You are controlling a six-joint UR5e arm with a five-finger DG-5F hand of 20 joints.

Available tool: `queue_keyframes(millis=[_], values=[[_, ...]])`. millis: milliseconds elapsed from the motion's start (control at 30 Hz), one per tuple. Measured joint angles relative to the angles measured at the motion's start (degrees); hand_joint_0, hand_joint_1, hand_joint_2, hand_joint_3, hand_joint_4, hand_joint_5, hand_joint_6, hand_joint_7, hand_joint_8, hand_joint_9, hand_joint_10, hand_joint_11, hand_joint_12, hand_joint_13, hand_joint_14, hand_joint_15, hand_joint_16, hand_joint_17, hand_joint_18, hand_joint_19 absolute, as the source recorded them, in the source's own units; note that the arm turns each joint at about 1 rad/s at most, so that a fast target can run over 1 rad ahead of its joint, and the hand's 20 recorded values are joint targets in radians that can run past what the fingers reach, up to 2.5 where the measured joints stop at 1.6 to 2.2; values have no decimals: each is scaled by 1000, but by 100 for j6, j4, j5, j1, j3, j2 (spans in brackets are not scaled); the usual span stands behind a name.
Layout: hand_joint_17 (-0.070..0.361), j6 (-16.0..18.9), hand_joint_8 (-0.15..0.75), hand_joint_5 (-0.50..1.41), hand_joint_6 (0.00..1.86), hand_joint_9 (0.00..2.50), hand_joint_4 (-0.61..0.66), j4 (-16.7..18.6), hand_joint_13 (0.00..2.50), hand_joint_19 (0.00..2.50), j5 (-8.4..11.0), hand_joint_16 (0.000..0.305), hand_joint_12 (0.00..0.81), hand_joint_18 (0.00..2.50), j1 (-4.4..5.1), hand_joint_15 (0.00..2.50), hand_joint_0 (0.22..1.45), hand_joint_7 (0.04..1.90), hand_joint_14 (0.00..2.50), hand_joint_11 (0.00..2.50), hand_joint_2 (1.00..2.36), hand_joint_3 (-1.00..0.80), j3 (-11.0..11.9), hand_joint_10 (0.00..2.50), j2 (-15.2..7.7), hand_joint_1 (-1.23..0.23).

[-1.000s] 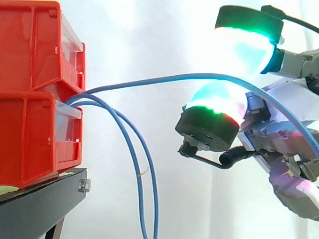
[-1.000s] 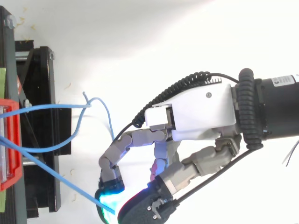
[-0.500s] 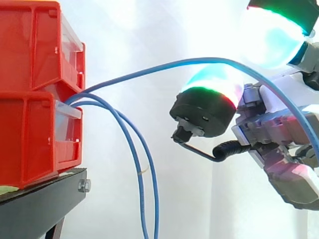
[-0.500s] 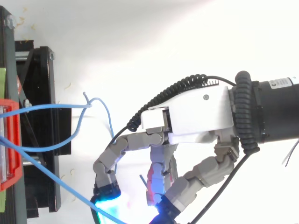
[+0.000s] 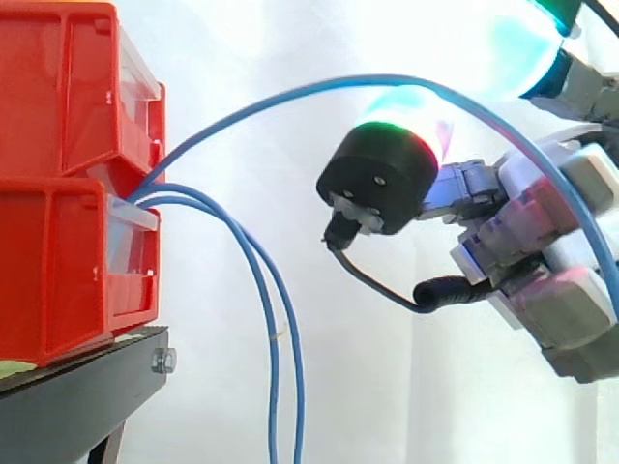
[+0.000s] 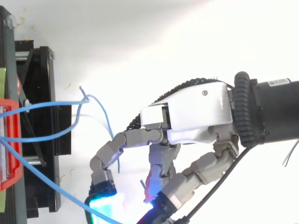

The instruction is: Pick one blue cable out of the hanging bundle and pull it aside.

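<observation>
Red bins (image 5: 58, 145) are sitting stacked on the black stand (image 5: 77, 396), with the white curtain (image 5: 387, 387) hanging behind. All the cables are coming out from between the two bins. The blue cable (image 5: 387, 78) is arching high to the right and running down along the hand (image 6: 201, 112). The hand's fingers are curling, and the cable is passing between two glowing pads (image 5: 372, 179). It looks pinched there, though glare is hiding the contact. Two other cables (image 5: 272, 367) are hanging slack near the bins, between them and the hand, and apart from it in the side view. From above, one loose strand is dangling just beside a curled finger.
</observation>
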Motion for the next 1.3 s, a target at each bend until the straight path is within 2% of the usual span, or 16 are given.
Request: queue_keyframes(millis=[167, 300, 467, 633, 800, 1000, 1300], values=[[116, 604, 165, 73, 679, 1416, -195, 241, 1074, 633, 45, 52, 330, 999, 1, 444, 429, 1034, 19, 156, 1000, -500, -142, 7, -1, -738], [107, 826, 152, 65, 697, 1404, -204, 561, 1055, 659, 102, 47, 311, 957, 0, 465, 482, 1003, 20, 172, 1000, -500, -304, 8, -1, -746], [100, 906, 147, 59, 710, 1396, -206, 830, 1041, 682, 126, 44, 299, 925, 0, 474, 528, 981, 21, 199, 1001, -500, -397, 10, -1, -755], [97, 912, 147, 57, 713, 1395, -202, 874, 1036, 700, 136, 43, 297, 915, 1, 475, 550, 978, 19, 205, 1003, -453, -409, 10, 0, -760], [115, 910, 161, 69, 686, 1418, -198, 875, 1065, 651, 134, 51, 332, 987, 7, 445, 443, 1026, 17, 166, 1000, -500, -443, 8, 0, -651], [128, 916, 169, 78, 668, 1440, -204, 938, 1092, 613, 117, 57, 349, 1041, 26, 429, 392, 1056, 18, 132, 1000, -500, -618, 6, 0, -567], [128, 1090, 183, 76, 672, 1448, -170, 1390, 1099, 621, 118, 57, 350, 1038, 36, 435, 392, 1062, 16, 147, 1000, -500, -920, 7, -1, -598]])
